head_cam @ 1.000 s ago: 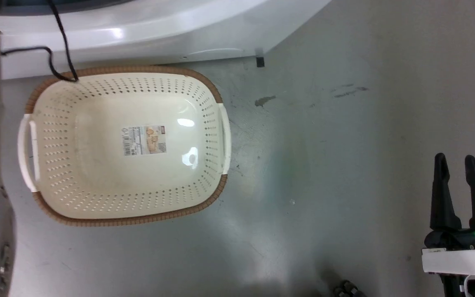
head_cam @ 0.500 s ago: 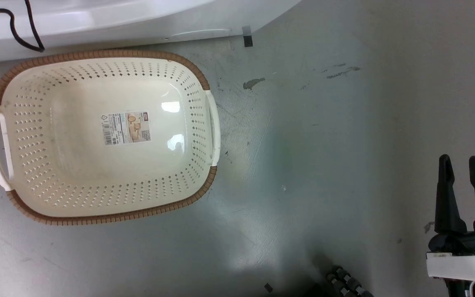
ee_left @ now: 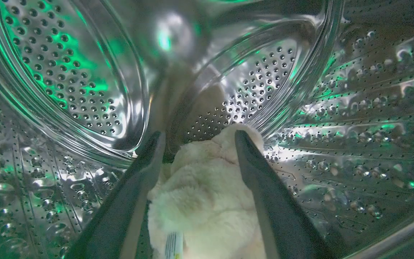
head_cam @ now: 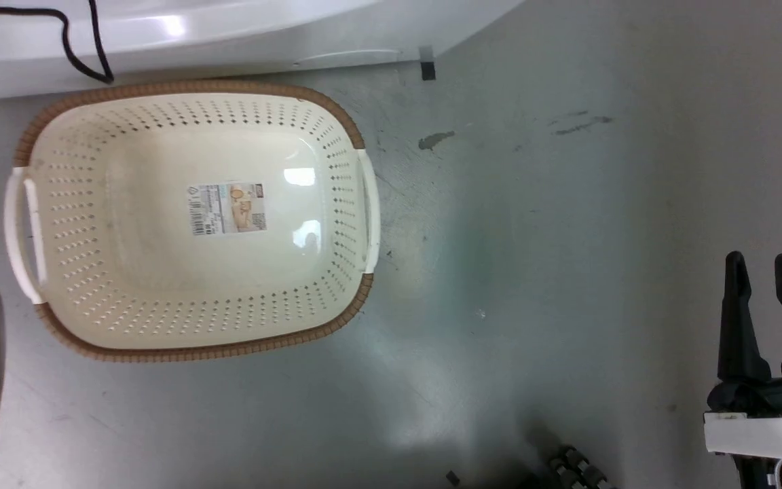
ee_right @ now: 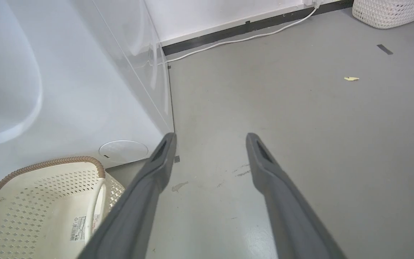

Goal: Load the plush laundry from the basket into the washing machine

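Plush laundry (ee_left: 199,187) is inside the washing machine (ee_right: 67,90), low in its perforated steel drum (ee_left: 77,79) and towards the back wall. It lies between the two fingers of the left gripper (ee_left: 198,138), which reaches in through the machine's opening. Those jaws stand wide apart, about as far as the idle right gripper's, and the fur touches both inner faces. I judge the grip to be slack rather than pinching, though the contact leaves some doubt. The basket (head_cam: 337,204) sits on the floor (head_cam: 533,238) just in front of the machine's base, with nothing in it but the label on its bottom. The right gripper (head_cam: 759,261) hangs over bare floor well away from the machine, jaws parted and holding nothing.

The step in hand looks like the drop-off, the last part of loading. The next move calls for the left arm to draw straight back out of the machine without snagging the shaggy fur on a finger and dragging the toy towards the door seal.

Against half a second ago, the head view has swung: the basket and the machine's white front sit further right in the picture, a camera move and not theirs. The basket is equally bare in both, and the right gripper keeps its place and spread.
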Robot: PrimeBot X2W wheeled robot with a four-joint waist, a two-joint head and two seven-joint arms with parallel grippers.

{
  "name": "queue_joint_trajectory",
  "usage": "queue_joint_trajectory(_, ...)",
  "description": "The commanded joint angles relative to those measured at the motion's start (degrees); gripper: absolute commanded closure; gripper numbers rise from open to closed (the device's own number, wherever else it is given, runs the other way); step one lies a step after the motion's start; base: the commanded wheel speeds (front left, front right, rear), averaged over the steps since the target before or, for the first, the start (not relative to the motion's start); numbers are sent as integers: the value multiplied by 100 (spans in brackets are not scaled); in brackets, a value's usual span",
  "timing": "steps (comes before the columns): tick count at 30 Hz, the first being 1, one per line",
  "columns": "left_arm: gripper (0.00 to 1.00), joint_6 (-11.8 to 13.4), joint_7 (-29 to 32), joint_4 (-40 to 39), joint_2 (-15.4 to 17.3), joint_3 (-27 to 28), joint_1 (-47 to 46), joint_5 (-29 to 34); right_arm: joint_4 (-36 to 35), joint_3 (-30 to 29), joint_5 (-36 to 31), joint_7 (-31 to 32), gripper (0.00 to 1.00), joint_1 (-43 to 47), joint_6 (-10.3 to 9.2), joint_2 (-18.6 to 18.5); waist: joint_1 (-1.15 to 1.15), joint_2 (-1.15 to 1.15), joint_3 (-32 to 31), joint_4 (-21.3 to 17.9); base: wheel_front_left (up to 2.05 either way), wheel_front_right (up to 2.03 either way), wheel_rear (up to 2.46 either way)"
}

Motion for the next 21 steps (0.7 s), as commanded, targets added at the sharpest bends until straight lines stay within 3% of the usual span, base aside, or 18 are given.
queue_joint_trajectory(1,0,-57,-73,23,-42,-58,17,-6,21,-17,-38,-25,0,-122,-4,-3,0,0,-78,64,0,0,0)
queue_joint_trajectory(12,0,-91,-301,189,-515,-157,803,-200,150,-204,-296,-25,0,-313,-4,-3,0,0,-724,498,0,0,0)
queue_joint_trajectory(14,0,-77,-362,178,-696,-160,1385,-260,277,-246,-448,-25,0,-393,-4,-3,0,0,-1152,728,0,0,0)
queue_joint_trajectory(21,0,-54,-372,-18,-896,-34,2234,-377,427,-207,-687,-25,0,-355,-4,-3,0,0,-1757,955,0,0,0)
